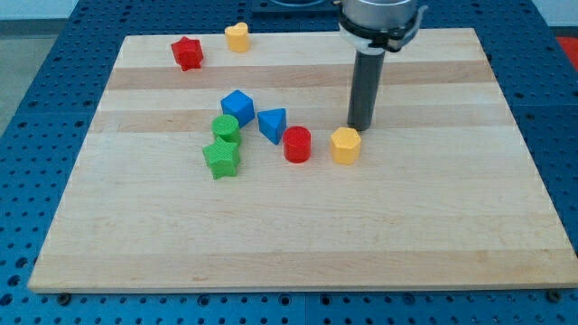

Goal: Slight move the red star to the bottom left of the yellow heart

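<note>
Currently the red star point(187, 53) lies near the worktop's point(433, 235) top-left corner, close to the top edge; the yellow heart point(237, 37) sits just to the view's right of it and slightly nearer the top edge; the two are near but apart.

My tip point(359, 128) rests well away from both, right of the worktop's centre, just above the yellow hexagonal block point(345, 144) and seemingly touching or almost touching it; contact cannot be told for sure. The tool is a plain rod with nothing that opens, closes or grips; it carries nothing.

Mid-worktop cluster: blue cube point(237, 106); blue triangular block point(272, 124); red cylinder point(297, 144); green cylinder point(226, 127); green star point(221, 158) just below it.

Judged step: approach not yet made; star is untouched by the tip. The star already lies left of and a little below the heart, so only a small nudge seems needed.

Next move calls for travelling toward the top-left corner, passing above the central cluster so nothing there is dragged; then coming in on the star's upper side, between star and top edge, and pushing it briefly toward the bottom edge; risk is clipping the heart on the way in, since the gap beside it is narrow.
</note>
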You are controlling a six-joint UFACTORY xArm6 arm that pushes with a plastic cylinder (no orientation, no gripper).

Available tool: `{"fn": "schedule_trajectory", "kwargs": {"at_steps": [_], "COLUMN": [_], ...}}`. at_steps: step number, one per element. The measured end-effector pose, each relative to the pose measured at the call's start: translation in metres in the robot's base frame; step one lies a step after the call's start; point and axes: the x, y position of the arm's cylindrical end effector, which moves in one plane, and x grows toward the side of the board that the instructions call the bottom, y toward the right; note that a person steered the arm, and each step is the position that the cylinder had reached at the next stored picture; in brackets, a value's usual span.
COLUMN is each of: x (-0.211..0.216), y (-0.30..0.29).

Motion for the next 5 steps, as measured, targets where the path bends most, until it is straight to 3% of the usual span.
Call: {"fn": "schedule_trajectory", "kwargs": {"at_steps": [2,3,5], "x": [0.047,0.027,-0.114], "y": [-0.003,0.003,-0.007]}}
